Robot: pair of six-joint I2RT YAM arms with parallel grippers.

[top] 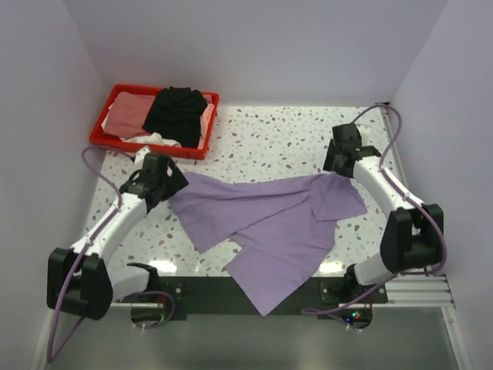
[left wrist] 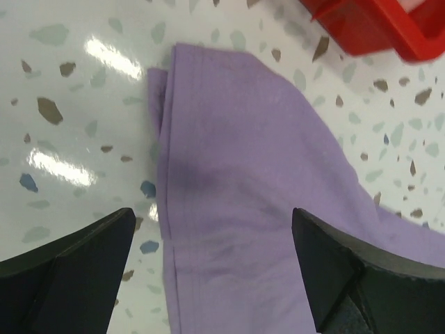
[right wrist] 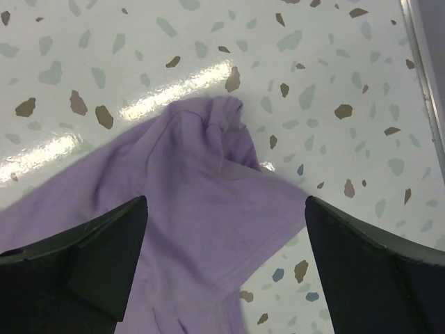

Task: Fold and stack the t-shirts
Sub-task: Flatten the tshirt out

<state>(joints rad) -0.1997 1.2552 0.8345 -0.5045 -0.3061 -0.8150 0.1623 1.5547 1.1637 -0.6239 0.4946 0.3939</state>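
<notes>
Your left gripper (left wrist: 212,236) and right gripper (right wrist: 226,229) hang open above the lavender t-shirt (top: 269,223) — likely the spreading step, so regrasp its edges and flatten

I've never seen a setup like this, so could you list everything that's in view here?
lavender t-shirt: one, light purple, spread loosely across the table's middle, over the near edge
red tray: one, red, far left corner
black t-shirt: one, black, bunched in the tray
pink t-shirt: one, salmon pink, tray's left side
white t-shirt: one, white, at the tray's near rim
table: one, white, speckled
left gripper: one, black, open over the lavender shirt's left end
right gripper: one, black, open over its right end
</notes>
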